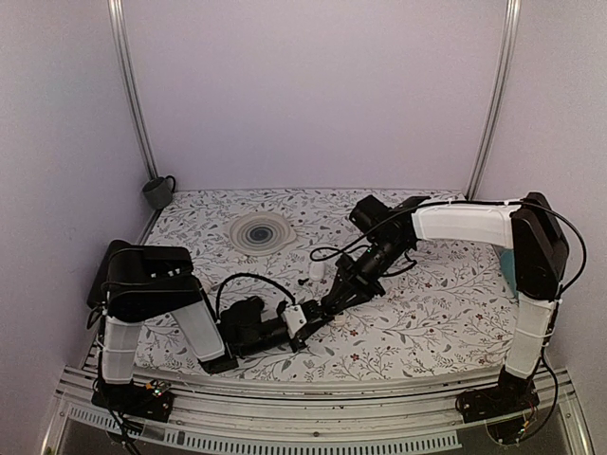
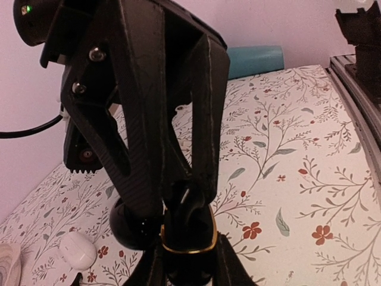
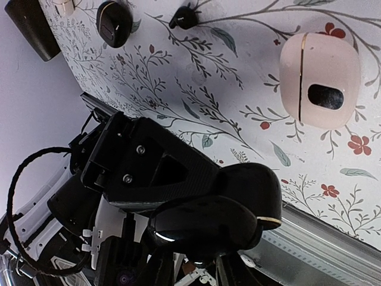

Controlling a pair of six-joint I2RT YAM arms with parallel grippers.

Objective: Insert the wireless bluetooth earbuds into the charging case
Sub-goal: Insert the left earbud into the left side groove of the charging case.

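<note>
My left gripper is shut on a glossy black charging case with a gold rim and holds it low over the flowered cloth. The case lid hangs open to the left. My right gripper comes down from above, its fingers part open at the case mouth on a small glossy black earbud. In the top view both grippers meet near the front middle, left gripper, right gripper. The right wrist view shows the case from above. A second black earbud lies loose on the cloth.
A small white case lies behind the grippers; it also shows in the left wrist view and the right wrist view. A black oval case, a spiral plate, a dark mug and a teal object stand around.
</note>
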